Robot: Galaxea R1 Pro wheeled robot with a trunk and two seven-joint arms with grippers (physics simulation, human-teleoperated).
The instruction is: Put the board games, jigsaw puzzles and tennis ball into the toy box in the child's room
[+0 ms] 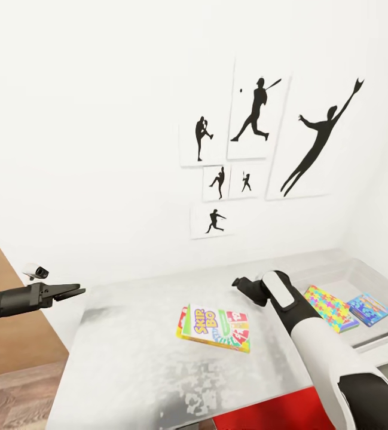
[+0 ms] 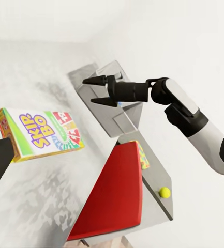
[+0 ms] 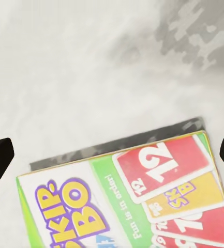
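While the white wall [image 1: 98, 119] w/ its black silhouette pictures [image 1: 259, 149] takes up most of the head view, the table [image 1: 134, 370] spreads pale grey below it, wood floor [image 1: 2, 310] off to the left. At the table's right end sits the toy box [image 1: 337, 269], a shallow light grey bin; inside it lie a jigsaw puzzle [image 1: 330, 307] and, just beside that, a small blue board game [image 1: 369, 309]. A red flat thing [image 2: 117, 194] lies at the table's near edge by the bin. The right arm [image 1: 313, 340] reaches over the table betw. the bin and the Skip-Bo box [image 1: 214, 328], which lies flat near mid-table, well apart from the bin. The right gripper [image 2: 98, 90] hangs above the box, fingers spread wide, holding nothing. The left gripper [image 1: 74, 292] hovers off the table's left end, jaws wide apart, empty. Smallest: the tennis ball [image 2: 164, 192], on a grey surface next to the red thing in the left wrist view.
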